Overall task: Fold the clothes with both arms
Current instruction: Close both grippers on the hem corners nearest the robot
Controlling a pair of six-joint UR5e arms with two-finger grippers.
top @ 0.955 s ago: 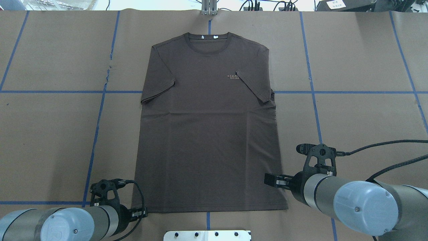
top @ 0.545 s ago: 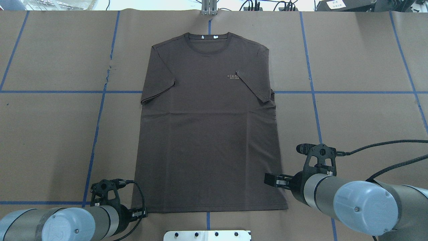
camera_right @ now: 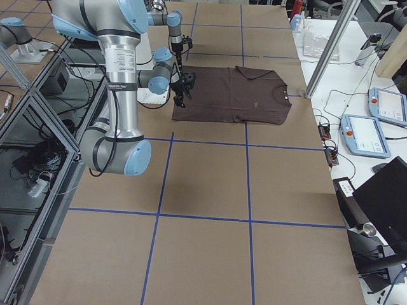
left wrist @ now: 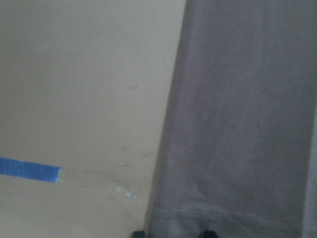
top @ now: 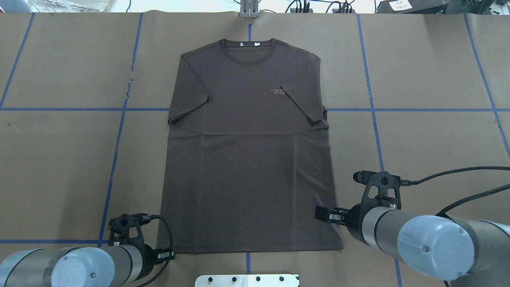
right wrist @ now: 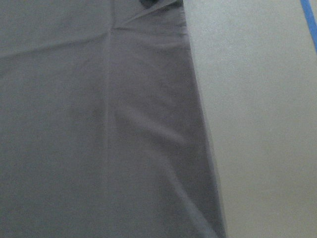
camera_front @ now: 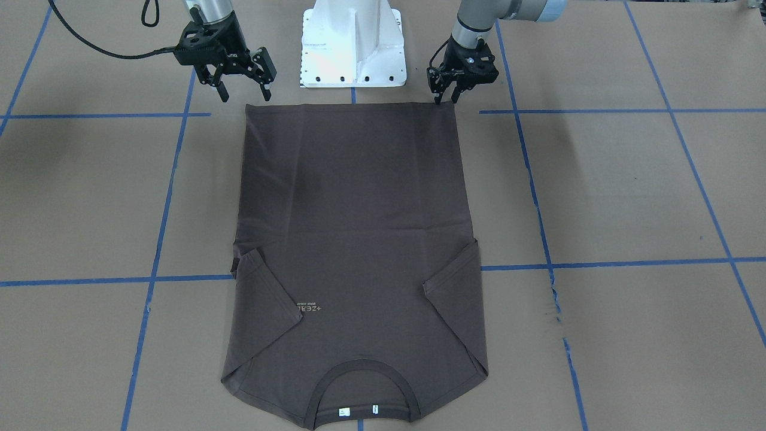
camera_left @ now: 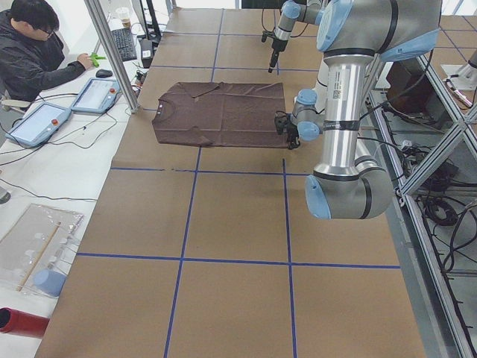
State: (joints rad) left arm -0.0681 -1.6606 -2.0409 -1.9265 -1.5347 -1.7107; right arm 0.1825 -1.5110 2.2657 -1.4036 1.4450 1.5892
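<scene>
The dark grey-brown T-shirt [camera_front: 353, 209] lies flat on the brown paper table, front up, both sleeves folded inward. Its collar points away from the robot [top: 248, 52] and its hem lies toward the robot. My left gripper [camera_front: 446, 99] is open and low at the hem's left corner [top: 166, 254]. The left wrist view shows that hem corner [left wrist: 223, 218] between the fingertips [left wrist: 208, 233]. My right gripper [camera_front: 244, 91] is open wide and empty, held above the shirt's right edge near the hem [top: 324, 215]. The right wrist view shows only the shirt's side edge [right wrist: 198, 124].
The white base pedestal [camera_front: 353, 48] stands just behind the hem. Blue tape lines [top: 115, 151] cross the paper. An operator [camera_left: 33, 52] sits with tablets [camera_left: 97, 93] at the far side. A metal post [camera_left: 112, 52] stands by the collar end.
The left gripper has edged very slightly to the right at the hem corner. The right arm and the shirt have not moved.
</scene>
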